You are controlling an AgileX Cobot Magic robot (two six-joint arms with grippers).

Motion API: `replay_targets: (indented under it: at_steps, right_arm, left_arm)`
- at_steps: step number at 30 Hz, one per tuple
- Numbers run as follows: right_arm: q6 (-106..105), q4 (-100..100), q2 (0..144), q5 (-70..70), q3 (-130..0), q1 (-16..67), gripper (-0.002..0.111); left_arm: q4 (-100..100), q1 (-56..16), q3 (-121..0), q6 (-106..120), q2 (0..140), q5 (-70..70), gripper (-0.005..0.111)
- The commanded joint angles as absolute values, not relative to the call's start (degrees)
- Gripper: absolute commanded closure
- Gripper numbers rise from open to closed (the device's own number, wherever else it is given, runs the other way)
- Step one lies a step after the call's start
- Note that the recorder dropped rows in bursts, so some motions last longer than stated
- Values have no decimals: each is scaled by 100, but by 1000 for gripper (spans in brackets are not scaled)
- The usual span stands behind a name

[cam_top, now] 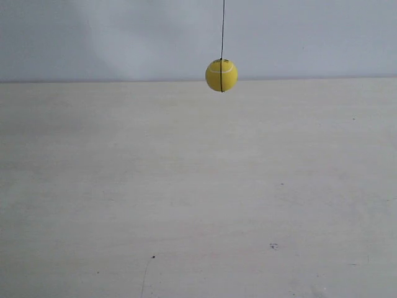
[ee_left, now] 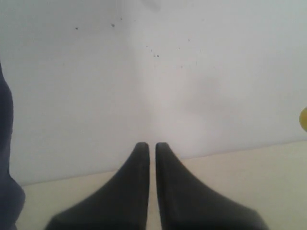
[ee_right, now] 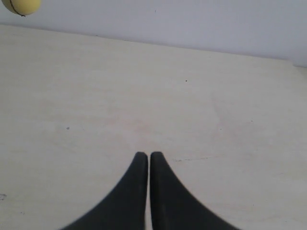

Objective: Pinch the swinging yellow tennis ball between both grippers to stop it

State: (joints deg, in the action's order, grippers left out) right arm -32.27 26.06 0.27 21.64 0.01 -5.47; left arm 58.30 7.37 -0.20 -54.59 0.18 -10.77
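Observation:
The yellow tennis ball (cam_top: pixel 221 75) hangs on a thin dark string (cam_top: pixel 223 28) above the far part of the pale table (cam_top: pixel 198 198). Neither arm shows in the exterior view. In the left wrist view my left gripper (ee_left: pixel 152 145) is shut, its black fingers nearly touching, with nothing between them; a sliver of the ball (ee_left: pixel 303 119) shows at the frame's edge, far from the tips. My right gripper (ee_right: pixel 146 155) is also shut and empty above the table, and the ball (ee_right: pixel 21 6) sits in a far corner of its view.
A pale wall (cam_top: pixel 124 37) stands behind the table's far edge. A dark blue shape (ee_left: pixel 7 167) fills one side of the left wrist view. Small dark specks mark the tabletop (cam_top: pixel 273 246).

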Motion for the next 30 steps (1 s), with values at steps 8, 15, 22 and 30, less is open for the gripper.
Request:
replay_targets:
  at_steps: [8, 15, 22, 30]
  right_arm:
    - [-3195, 2613, 0, 2145, 0, -567, 108]
    - [-3195, 2613, 0, 2145, 0, -567, 108]
    - [-3195, 2613, 0, 2145, 0, -567, 108]
    - [-3195, 2613, 0, 2145, 0, -567, 108]
  left_arm:
    - [81, 752, 0, 539, 0, 926, 102]
    - [90, 752, 0, 458, 0, 1751, 102]
    - [90, 752, 0, 458, 0, 1748, 102]
    - [90, 752, 0, 458, 0, 1738, 102]
